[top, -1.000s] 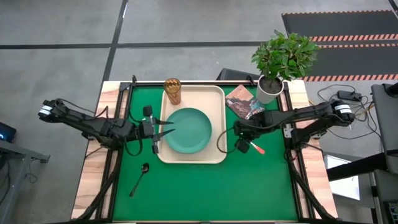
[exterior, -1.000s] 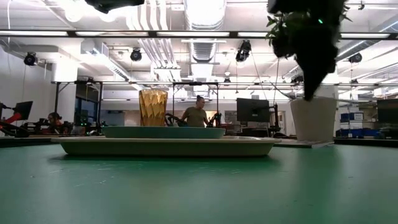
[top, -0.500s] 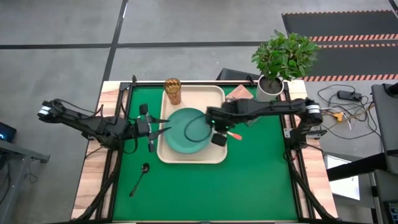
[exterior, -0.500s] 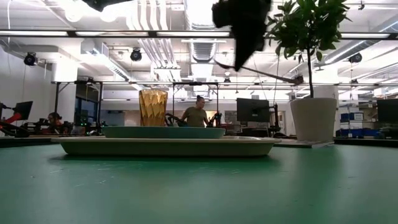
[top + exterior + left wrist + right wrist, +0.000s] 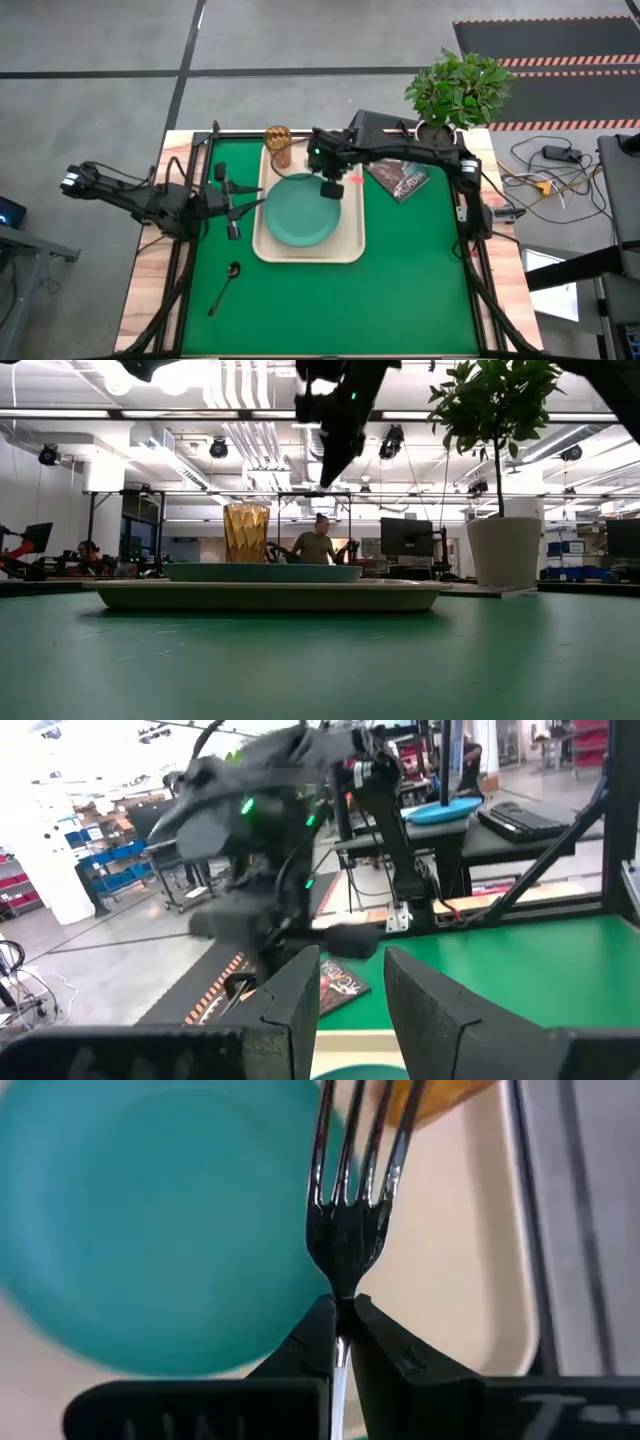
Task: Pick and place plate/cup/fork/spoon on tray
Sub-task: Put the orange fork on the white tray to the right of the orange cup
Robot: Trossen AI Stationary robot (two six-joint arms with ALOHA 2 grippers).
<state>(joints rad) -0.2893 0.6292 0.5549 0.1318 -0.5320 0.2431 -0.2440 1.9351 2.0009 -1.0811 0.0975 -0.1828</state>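
Note:
The cream tray (image 5: 350,235) lies mid-table with the teal plate (image 5: 298,210) on it and the amber cup (image 5: 278,146) standing in its far left corner. My right gripper (image 5: 342,1308), seen in the high view (image 5: 328,178) above the tray's far part, is shut on the silvery fork (image 5: 352,1200). The fork's tines point toward the cup (image 5: 430,1100). My left gripper (image 5: 250,200) is open and empty just left of the tray; its wrist view (image 5: 345,990) shows the gap. The dark spoon (image 5: 224,285) lies on the green mat near the front left. My right gripper pinches the fork's neck (image 5: 343,1292), just behind the head, between its two fingers. The fingers lie across the fork and slant down toward the table's left. The fork is lifted clear above the tray's far part, its tines to one side of the fingertips over the plate's edge.
A potted plant (image 5: 455,90) in a white pot (image 5: 432,142) stands at the far right corner. A magazine (image 5: 400,178) lies on the mat right of the tray. In the low view, people (image 5: 317,545) show in the room beyond.
My right gripper has carried the fork from the mat right of the tray toward the table's left and far edge, and is now over the tray's far part near the cup. My left gripper has drawn back a little toward the table's left edge.

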